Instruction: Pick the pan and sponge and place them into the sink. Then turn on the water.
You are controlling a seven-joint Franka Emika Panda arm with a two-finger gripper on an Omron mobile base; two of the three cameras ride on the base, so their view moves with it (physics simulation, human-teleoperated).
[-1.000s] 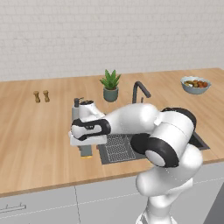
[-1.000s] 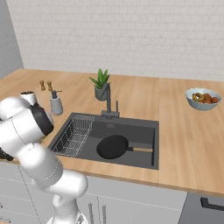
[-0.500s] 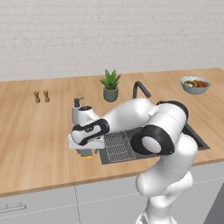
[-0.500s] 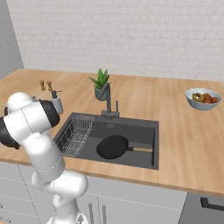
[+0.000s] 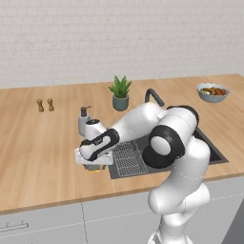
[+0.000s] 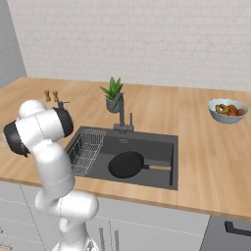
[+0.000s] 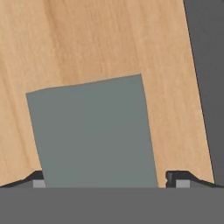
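The sponge (image 7: pixel 92 131), grey-green on top, lies flat on the wooden counter just left of the sink (image 7: pixel 210 65). My gripper (image 7: pixel 108 181) is open, with one dark fingertip (image 7: pixel 37 179) on each side of the sponge. From the left base view the hand (image 5: pixel 94 165) is pressed low over the counter, and a yellow sliver of the sponge (image 5: pixel 96 167) peeks out beneath it. The black pan (image 6: pixel 126 164) rests in the sink (image 6: pixel 162 142) with its wooden handle pointing right.
A wire rack (image 6: pixel 88 149) fills the sink's left side, and the faucet (image 6: pixel 121 115) stands behind the basin. A grey soap dispenser (image 5: pixel 84 120) is right behind the hand. A potted plant (image 5: pixel 120 93), two shakers (image 5: pixel 45 105) and a food bowl (image 5: pixel 213 92) sit farther back.
The hand has sunk lower toward the counter, down around the sponge. The jaws have stayed wide. The pan has not moved.
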